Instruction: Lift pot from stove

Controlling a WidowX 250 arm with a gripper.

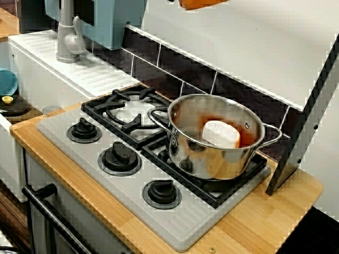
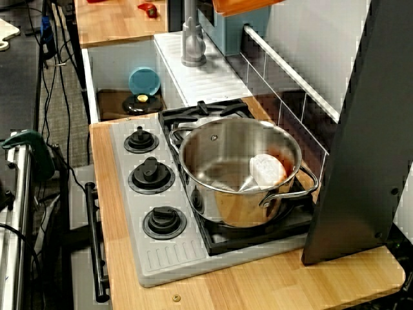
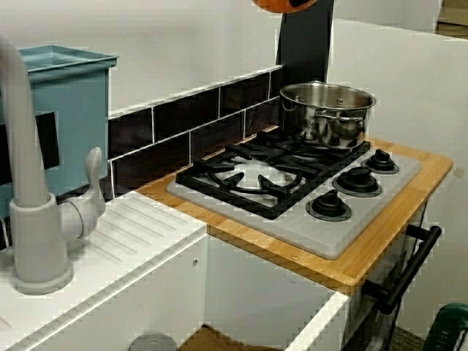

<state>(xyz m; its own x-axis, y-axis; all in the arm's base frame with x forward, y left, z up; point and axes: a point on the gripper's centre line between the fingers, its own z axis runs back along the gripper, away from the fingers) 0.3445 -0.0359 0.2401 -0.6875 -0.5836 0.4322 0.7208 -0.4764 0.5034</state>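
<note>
Only the lower edge of the orange pot (image 1: 204, 4) shows, cut off by the top of each view (image 2: 242, 6) (image 3: 284, 4). It hangs high in the air, well clear of the grey stove (image 1: 201, 227) (image 2: 161, 258) (image 3: 344, 234). Whatever holds it lies above the frame, and my gripper is out of view. The stove's left burner grate (image 1: 132, 111) is bare, with three black knobs (image 1: 119, 157) along the front edge.
A shiny steel pot (image 1: 214, 135) (image 2: 239, 171) (image 3: 327, 111) with a white lump (image 1: 221, 134) inside sits on the right burner. A dark panel (image 2: 361, 129) stands right of it. A grey faucet (image 1: 68, 37), a blue box (image 3: 58, 110) and a sink (image 2: 126, 97) lie left.
</note>
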